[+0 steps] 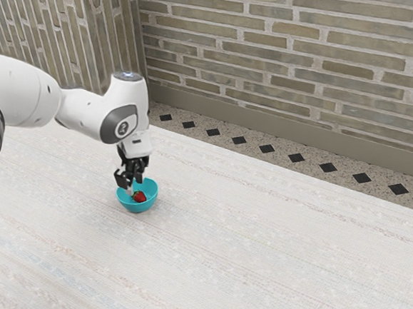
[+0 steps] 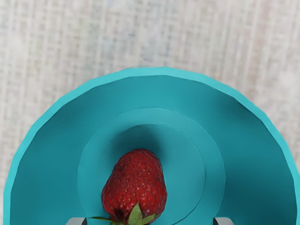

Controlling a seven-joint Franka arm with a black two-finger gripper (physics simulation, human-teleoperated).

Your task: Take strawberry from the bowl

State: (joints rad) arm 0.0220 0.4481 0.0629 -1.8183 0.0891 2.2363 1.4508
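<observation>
A: What does the exterior view show?

B: A white robot arm (image 1: 81, 107) enters from the exterior view's left and bends down, its black gripper (image 1: 134, 186) at a turquoise bowl (image 1: 136, 207). A red strawberry (image 1: 140, 197) sits inside. The bowl stands on a pale, faintly streaked table (image 1: 256, 251), short of its far edge (image 1: 291, 170).

A: Why come from above?

B: Probably because the bowl's walls surround the fruit; a downward reach can clear the rim.

A: And the room?

B: Beyond that edge, a speckled floor with dark diamonds (image 1: 266, 148) meets a tan brick wall (image 1: 307, 62).

A: Now the wrist view?

B: The strawberry lies on the bowl's round bottom, green leaves toward the gripper, pointed end away. Two fingertips (image 2: 78, 221) show, set wide apart, with nothing gripped.

A: Why so wide?

B: Likely to let the berry fit between them. It lies closer to one fingertip, so I judge that a small sideways correction should precede lowering and closing; otherwise that finger could nudge it.
</observation>
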